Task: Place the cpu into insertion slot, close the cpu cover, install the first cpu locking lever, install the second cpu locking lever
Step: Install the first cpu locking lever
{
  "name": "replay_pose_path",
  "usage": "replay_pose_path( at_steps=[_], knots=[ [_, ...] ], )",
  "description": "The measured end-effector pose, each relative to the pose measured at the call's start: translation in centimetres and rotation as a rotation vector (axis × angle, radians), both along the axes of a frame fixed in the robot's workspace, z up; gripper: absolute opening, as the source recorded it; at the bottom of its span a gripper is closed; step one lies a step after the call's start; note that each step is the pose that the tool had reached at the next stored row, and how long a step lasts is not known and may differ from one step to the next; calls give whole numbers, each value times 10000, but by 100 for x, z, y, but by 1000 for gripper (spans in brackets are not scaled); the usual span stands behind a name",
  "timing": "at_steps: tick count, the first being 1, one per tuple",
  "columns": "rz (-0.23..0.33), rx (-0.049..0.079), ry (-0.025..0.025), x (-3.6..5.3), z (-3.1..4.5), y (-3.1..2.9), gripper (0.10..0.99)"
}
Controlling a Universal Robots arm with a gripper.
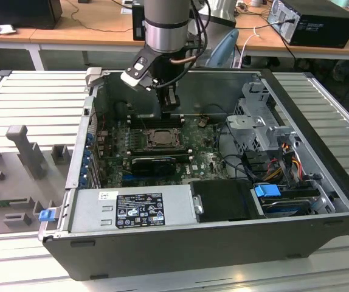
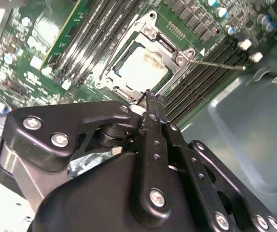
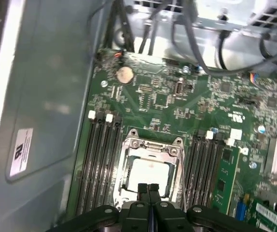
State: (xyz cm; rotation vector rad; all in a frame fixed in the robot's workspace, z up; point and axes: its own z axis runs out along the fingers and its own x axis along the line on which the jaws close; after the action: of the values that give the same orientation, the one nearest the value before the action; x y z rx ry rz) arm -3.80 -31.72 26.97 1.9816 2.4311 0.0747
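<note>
Cpu point(image 3: 148, 175), the small flat square chip of pale silver-beige colour, lies inside the insertion slot point(image 1: 161, 137), the small square socket with a dark frame on the green circuit board point(image 3: 167, 101). This socket sits about in the middle of the board, between two groups of long black memory slots point(image 3: 100, 159). The board lies in the open dark computer case point(image 1: 223, 243), which rests on the pale ribbed desk point(image 1: 34, 91). So the first step looks done.

The cpu cover point(image 3: 133, 145), a thin square frame plate of silver metal, lies flat around the chip in both wrist views, and the chip shows through its opening. I judge the second step as done too, though I cannot tell if the plate is pressed fully down.

The levers seem to be the work that is left. In the second wrist view one thin metal locking lever point(image 2: 215, 64) stands out from a corner of the socket and reaches over the memory slots beside it, so it seems not latched. Of the other lever I cannot say whether it is hooked.

The black pincer point(image 3: 148, 187) has its two fingers pressed together, with nothing between them. Its tips are a few centimetres above the cover; they do not touch it.
</note>
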Motion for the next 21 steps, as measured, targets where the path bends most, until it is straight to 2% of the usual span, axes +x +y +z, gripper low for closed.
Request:
replay_pose_path(
  at_steps=[2,5,10,12,15,18,21],
  knots=[
    [502,1,4,0,-8,1,106],
    [1094,0,40,0,-12,2,106],
    [2636,-4,63,0,-19,2,106],
    [2852,-5,65,0,-19,2,106],
    [2926,0,91,1,-1,2,106],
    [2994,1,93,0,16,2,106],
    [3848,-11,96,1,18,2,106]
  ],
)
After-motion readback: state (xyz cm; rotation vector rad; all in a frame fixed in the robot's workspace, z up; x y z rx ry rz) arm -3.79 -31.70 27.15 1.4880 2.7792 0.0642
